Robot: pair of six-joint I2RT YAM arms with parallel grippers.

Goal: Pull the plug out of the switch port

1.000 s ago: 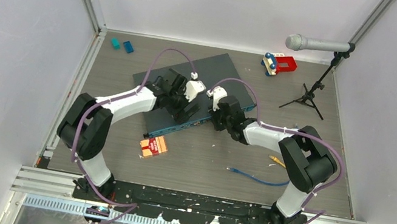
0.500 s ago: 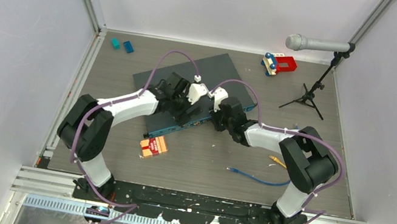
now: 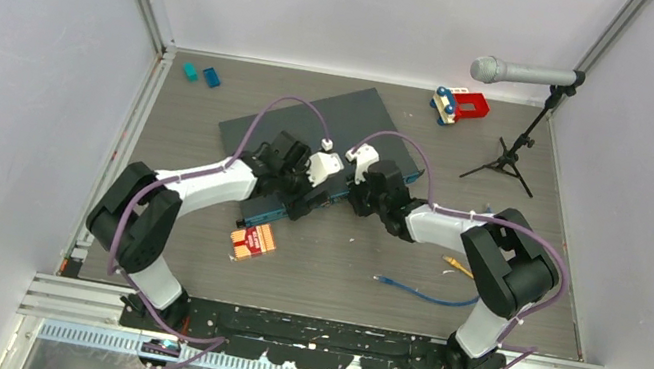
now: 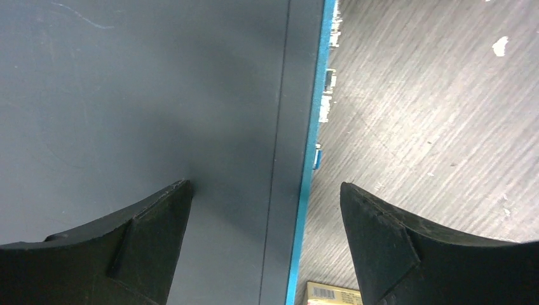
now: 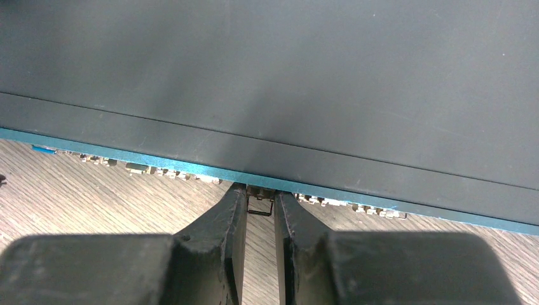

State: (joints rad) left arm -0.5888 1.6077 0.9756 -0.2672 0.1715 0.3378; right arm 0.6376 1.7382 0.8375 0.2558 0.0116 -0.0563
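Lying askew mid-counter, toward the far edge, the switch (image 3: 356, 113) is a flat rectangular slab, matte slate-grey on top, with a thin teal front strip of small sockets. The counter (image 3: 342, 248) is grey wood-grain laminate. A teal block and a blue one sit near the far left corner. The left jaws are released, straddling the switch's front edge. A red-and-yellow carton (image 3: 253, 241) lies nearer. The right jaws are clenched on the small plug (image 5: 260, 202) at a socket. A blue cable (image 3: 421, 292) and a microphone stand (image 3: 511, 156) lie rightward. Both arms hide much of the front edge from above.
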